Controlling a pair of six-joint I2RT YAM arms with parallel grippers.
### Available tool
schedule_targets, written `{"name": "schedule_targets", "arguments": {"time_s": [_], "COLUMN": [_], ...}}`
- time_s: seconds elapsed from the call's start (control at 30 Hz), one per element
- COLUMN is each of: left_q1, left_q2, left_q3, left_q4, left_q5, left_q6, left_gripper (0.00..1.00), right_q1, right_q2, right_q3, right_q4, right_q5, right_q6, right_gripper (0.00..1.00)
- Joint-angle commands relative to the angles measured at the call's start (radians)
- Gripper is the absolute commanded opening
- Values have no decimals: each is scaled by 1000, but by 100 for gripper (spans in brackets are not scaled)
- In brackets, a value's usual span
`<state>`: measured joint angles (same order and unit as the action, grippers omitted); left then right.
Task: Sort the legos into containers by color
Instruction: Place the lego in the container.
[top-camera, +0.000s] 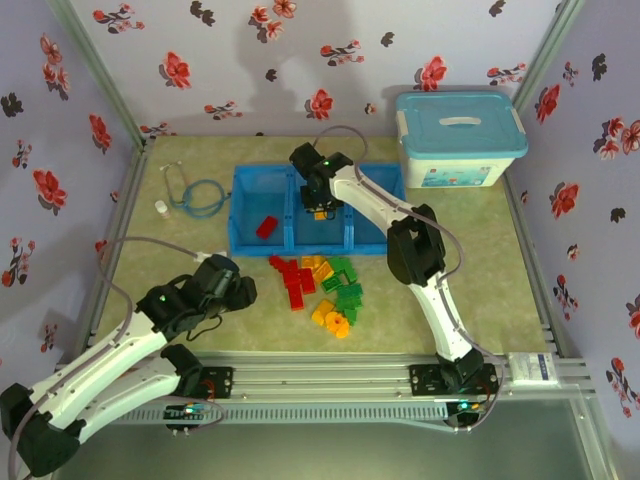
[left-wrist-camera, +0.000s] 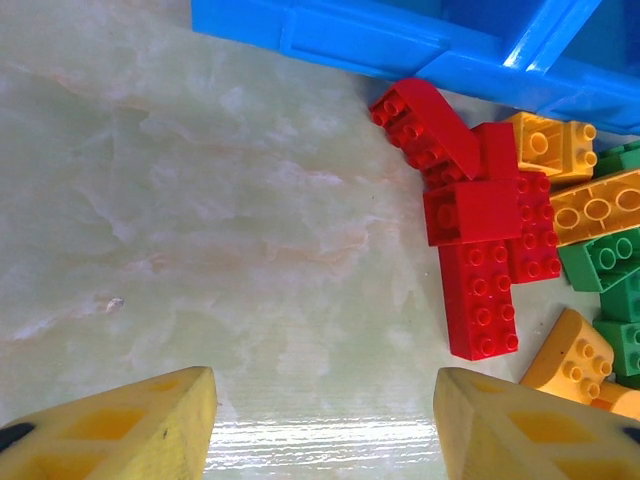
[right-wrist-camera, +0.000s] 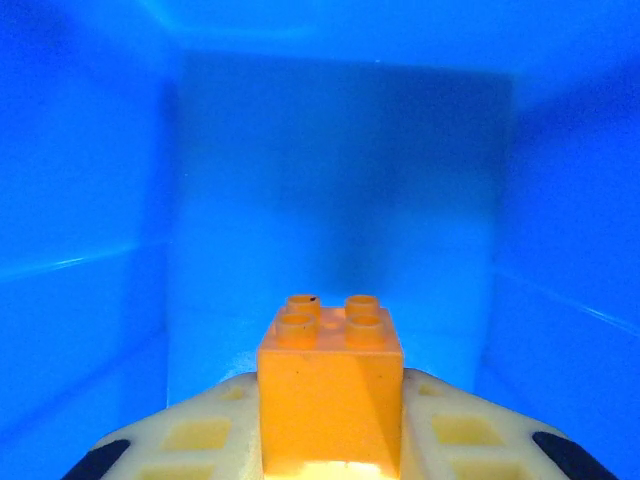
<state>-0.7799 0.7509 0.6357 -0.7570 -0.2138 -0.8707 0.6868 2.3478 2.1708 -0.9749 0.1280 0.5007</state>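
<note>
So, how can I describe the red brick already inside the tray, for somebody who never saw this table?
Find the blue tray in the middle of the table, just beyond the pile of loose bricks. In its left compartment lies one red brick. The other red bricks all lie in the pile outside.
</note>
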Motion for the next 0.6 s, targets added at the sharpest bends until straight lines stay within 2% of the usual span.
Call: {"name": "schedule_targets", "arguments": {"time_s": [0.0,0.07,0.13,0.23,0.4,0.57], "left_q1": [-6,-7,-7,-7,-10,-23], "left_q2": [-15,-13,-14,-13,-10,0], "left_q3": [1,9,18,35,50,38], "left_q4": [-20,-24,-28,-36,-41,-26], "left_q5": [-32,-33,-33,-34,-36,-35], "left_q6": [-22,-21,-18,-13,-13,-20], "left_gripper": [59,59,59,59,59,59], "right_q1": [-9,-10,-10,-10,13,68], "right_q2": [14,16,15,8,-106,-312], "right_q3": [39,43,66,132,122,-76], "right_q4": [-38,-41,-60,-120,-142,-89], "right_q5": [-17,-17,-9,20,51,96], "right_q6": [-1,-1,-5,-8,-14,-19], "right_gripper": [31,37,51,64,64,63]}}
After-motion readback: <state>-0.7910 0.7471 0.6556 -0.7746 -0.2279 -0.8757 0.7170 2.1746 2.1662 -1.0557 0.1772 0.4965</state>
